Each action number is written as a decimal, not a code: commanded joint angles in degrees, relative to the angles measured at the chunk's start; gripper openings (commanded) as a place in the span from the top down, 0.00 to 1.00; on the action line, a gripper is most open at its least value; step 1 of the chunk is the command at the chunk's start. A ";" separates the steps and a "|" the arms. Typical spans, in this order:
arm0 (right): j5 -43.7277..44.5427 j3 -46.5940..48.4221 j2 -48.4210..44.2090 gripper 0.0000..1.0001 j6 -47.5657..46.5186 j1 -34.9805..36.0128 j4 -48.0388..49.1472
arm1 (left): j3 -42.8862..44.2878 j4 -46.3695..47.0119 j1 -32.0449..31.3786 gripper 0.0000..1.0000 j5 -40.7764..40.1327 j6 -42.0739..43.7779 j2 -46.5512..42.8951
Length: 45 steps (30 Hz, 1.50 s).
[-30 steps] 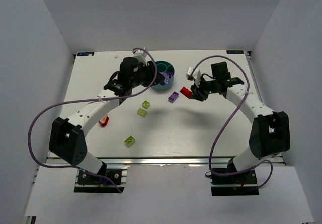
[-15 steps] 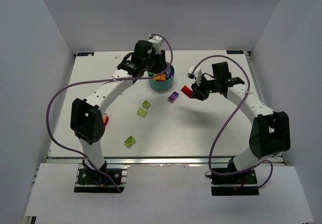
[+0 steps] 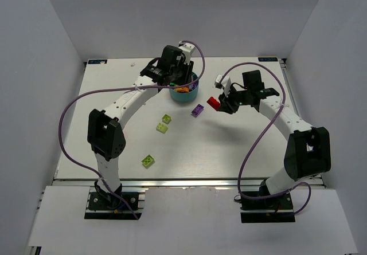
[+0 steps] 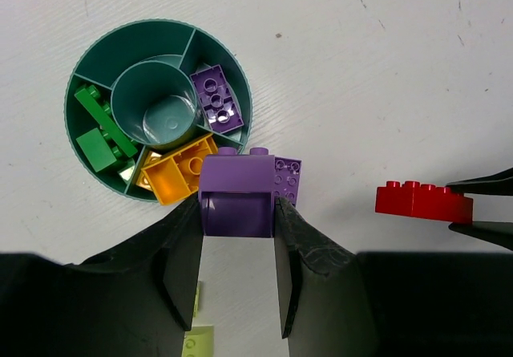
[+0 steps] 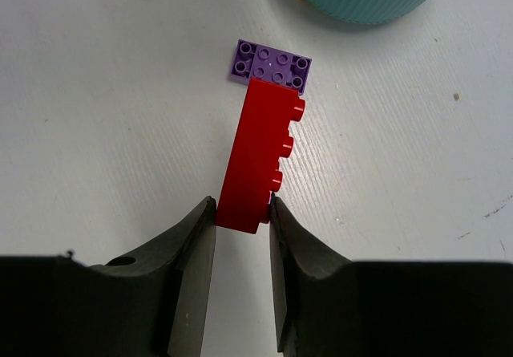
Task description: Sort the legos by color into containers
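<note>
Now by the bowl (image 4: 120,56), left claw (image 4: 238,212) pinches a purple brick (image 4: 237,192); right claw (image 5: 242,212) still pinches a red brick (image 5: 256,152).

The left gripper (image 3: 182,83) hangs right over the teal bowl (image 3: 182,97). The right gripper (image 3: 215,104) pinches a red brick (image 3: 211,101) near the bowl, just beside a loose purple brick (image 3: 197,110). Three lime green bricks (image 3: 166,118) lie on the white table (image 3: 258,146) (two close together, one nearer the arms).

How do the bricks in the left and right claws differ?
The left claw holds a purple brick, the right claw a red brick. Purple is short and chunky; red is long and slim. Purple hangs at the edge of the teal bowl; red farther out. Both are clamped.
</note>
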 commanded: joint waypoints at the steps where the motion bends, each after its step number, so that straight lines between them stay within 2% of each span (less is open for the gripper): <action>1: -0.04 0.24 -0.79 1.00 0.74 -0.32 1.47 | 2.06 -0.76 -0.47 1.00 -1.32 1.12 -0.52; 33: 0.58 -0.38 -1.14 1.00 1.00 -0.32 2.17 | 3.30 -1.37 -0.56 1.00 -1.41 1.57 0.27; 45: 1.37 -0.64 -1.67 1.00 5.84 -1.03 5.07 | 5.84 4.16 -0.56 1.00 -8.35 -1.78 3.77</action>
